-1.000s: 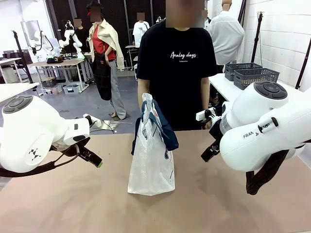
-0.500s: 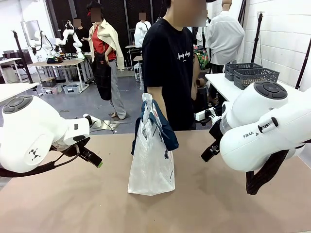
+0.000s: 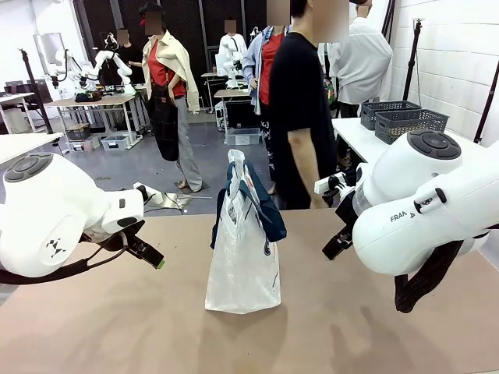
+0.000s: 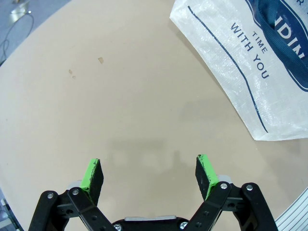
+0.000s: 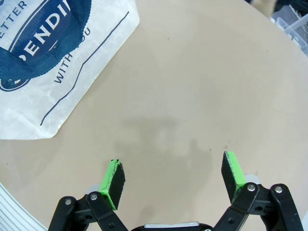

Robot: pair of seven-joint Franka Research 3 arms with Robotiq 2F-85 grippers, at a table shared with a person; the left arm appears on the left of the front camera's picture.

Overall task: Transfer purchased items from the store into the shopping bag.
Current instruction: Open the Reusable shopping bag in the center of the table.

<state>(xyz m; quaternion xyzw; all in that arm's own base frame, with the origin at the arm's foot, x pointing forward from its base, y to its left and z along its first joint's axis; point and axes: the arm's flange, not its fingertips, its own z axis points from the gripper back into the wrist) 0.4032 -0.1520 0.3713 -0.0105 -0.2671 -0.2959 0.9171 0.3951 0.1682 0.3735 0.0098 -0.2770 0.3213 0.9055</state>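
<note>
Left gripper (image 3: 148, 253) and right gripper (image 3: 337, 243) hang wide open and empty in the front view, flanking the shopping bag (image 3: 243, 265), upright on the table (image 3: 351, 327), handles drooping over its mouth; contents unreadable. Left wrist view: green pads (image 4: 92, 174) spread above bare tabletop, bag nearby. Right wrist view: same, apparently awaiting goods.

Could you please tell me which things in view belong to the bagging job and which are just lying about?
Belong to the job:
- shopping bag, standing on the table
- left gripper, open and empty
- right gripper, open and empty

Just lying about:
- grey lattice baskets on the white side table, far right
</note>
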